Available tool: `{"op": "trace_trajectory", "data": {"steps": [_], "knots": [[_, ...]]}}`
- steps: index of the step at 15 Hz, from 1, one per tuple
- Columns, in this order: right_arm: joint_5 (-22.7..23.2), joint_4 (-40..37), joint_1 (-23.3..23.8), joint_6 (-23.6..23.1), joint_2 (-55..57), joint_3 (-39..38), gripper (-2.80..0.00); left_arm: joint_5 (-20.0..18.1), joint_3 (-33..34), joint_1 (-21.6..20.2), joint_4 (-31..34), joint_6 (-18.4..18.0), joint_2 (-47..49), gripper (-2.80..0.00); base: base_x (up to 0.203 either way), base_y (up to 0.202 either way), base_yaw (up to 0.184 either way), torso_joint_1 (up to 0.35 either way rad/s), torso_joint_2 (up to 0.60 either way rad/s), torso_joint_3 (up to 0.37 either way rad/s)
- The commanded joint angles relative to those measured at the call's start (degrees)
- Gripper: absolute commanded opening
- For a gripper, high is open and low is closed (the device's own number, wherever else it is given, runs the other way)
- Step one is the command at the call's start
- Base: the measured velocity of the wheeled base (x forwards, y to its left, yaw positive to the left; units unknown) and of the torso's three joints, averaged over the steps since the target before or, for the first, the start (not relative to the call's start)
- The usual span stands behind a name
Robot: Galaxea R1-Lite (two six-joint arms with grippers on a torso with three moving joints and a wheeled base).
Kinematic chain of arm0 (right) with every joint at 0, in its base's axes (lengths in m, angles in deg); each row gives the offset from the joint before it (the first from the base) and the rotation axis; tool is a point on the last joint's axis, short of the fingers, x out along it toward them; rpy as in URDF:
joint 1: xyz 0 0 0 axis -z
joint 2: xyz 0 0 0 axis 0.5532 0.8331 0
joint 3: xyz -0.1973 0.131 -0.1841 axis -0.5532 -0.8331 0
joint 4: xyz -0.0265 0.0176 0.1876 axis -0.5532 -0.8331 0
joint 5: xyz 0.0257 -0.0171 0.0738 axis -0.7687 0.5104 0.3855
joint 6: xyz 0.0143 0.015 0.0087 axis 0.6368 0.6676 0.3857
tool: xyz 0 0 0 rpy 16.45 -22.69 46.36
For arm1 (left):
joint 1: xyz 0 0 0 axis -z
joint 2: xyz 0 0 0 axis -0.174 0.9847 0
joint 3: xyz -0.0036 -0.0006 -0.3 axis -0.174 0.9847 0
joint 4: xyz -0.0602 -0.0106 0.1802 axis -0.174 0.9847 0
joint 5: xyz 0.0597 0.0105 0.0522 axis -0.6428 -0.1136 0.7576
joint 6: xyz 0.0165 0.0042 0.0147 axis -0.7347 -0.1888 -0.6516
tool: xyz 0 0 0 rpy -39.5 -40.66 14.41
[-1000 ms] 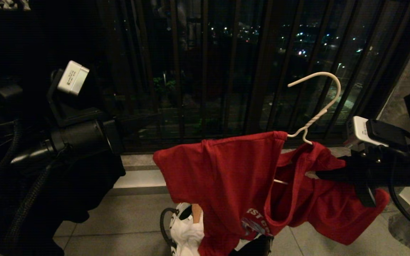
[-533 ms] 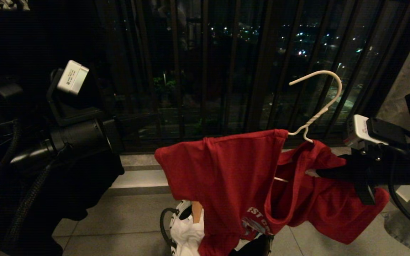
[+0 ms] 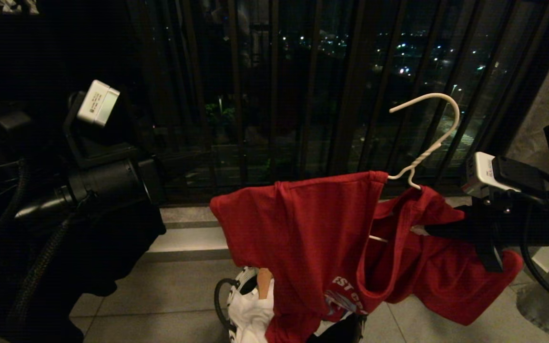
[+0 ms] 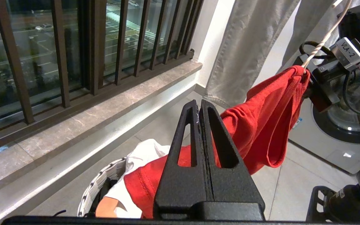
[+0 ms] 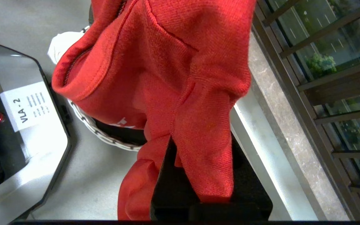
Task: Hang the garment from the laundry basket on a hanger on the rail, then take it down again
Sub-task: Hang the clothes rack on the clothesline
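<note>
The garment (image 3: 303,228), a red T-shirt with white lettering, is draped over the hanger (image 3: 439,124), a thin white wire one whose hook stands free above it. My right gripper (image 3: 428,232) comes in from the right and is shut on the garment at the hanger's shoulder; red cloth (image 5: 205,131) folds over its fingers. The shirt's hem trails into the laundry basket (image 3: 224,295) on the floor below. My left gripper (image 4: 199,103) is shut with nothing in it and hovers left of the garment (image 4: 261,125), above the basket (image 4: 95,187). The rail is out of view.
Dark window bars (image 3: 274,95) and a stone sill (image 4: 73,131) run across the back. A white cloth (image 3: 250,314) lies in the basket. A black garment (image 3: 112,257) hangs under my left arm. A grey curtain (image 4: 248,47) and a washing machine (image 4: 348,125) stand at the right.
The garment and hanger have drifted a touch up and to the right with the right gripper. The left arm has kept still.
</note>
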Motion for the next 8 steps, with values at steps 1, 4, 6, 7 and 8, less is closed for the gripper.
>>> {"op": "trace_trajectory", "data": {"steps": [1, 4, 6, 7, 8], "knots": [[0.2, -0.1, 0.0, -0.2, -0.1, 0.0, -2.8, -0.2, 0.0, 0.0, -0.3, 0.1, -0.1, -2.8, 0.0, 0.0, 0.0, 0.0, 0.0, 0.0], [0.2, -0.1, 0.0, -0.3, -0.1, 0.0, -2.8, -0.2, 0.0, 0.0, -0.3, 0.0, 0.2, -2.8, 0.0, 0.0, 0.0, 0.0, 0.0, 0.0], [0.2, -0.1, 0.0, -0.2, 0.0, 0.0, -2.8, -0.2, 0.0, 0.0, -0.3, 0.0, 0.2, -2.8, 0.0, 0.0, 0.0, 0.0, 0.0, 0.0], [0.3, -0.1, 0.0, -0.3, 0.2, 0.0, -2.8, -0.2, 0.0, 0.0, -0.3, 0.0, 0.0, -2.8, 0.0, 0.0, 0.0, 0.0, 0.0, 0.0], [0.3, -0.1, -0.1, -0.3, -0.2, -0.1, -2.8, -0.2, 0.0, 0.0, -0.3, 0.0, -0.1, -2.8, 0.0, 0.0, 0.0, 0.0, 0.0, 0.0]]}}
